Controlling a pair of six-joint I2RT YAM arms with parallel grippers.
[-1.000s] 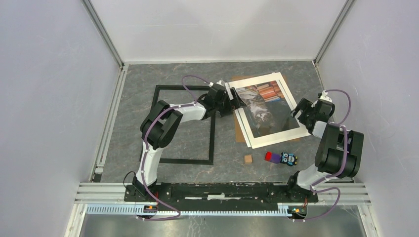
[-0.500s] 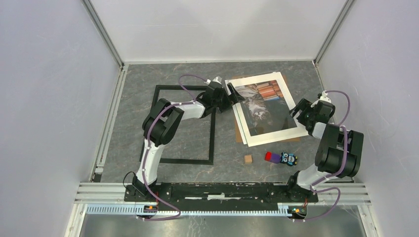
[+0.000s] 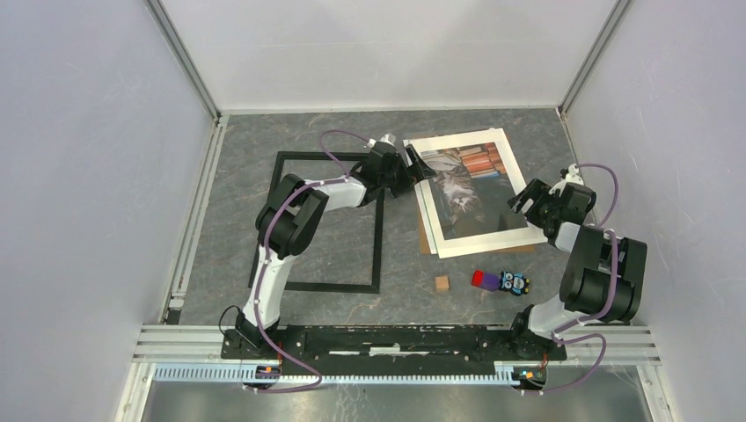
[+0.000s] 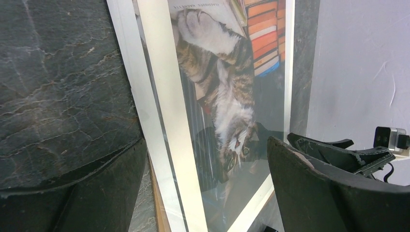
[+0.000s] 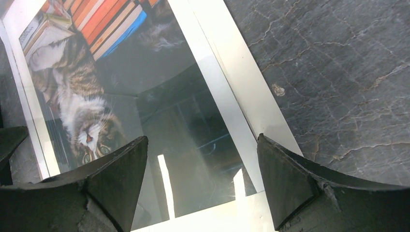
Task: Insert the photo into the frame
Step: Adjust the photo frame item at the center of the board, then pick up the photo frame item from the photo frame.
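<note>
Right gripper (image 3: 523,198), jaws spread wide and gripping nothing, hangs over the photo's (image 3: 466,189) right edge. Nearest the bases lie a cube (image 3: 442,282), a red block (image 3: 482,280) and an owl toy (image 3: 514,282). The frame (image 3: 343,287) lies flat, left of the photo, table showing through it. The photo rests askew on a brown board (image 3: 427,237). Left gripper (image 3: 420,170), jaws equally wide, straddles the photo's left edge.
</note>
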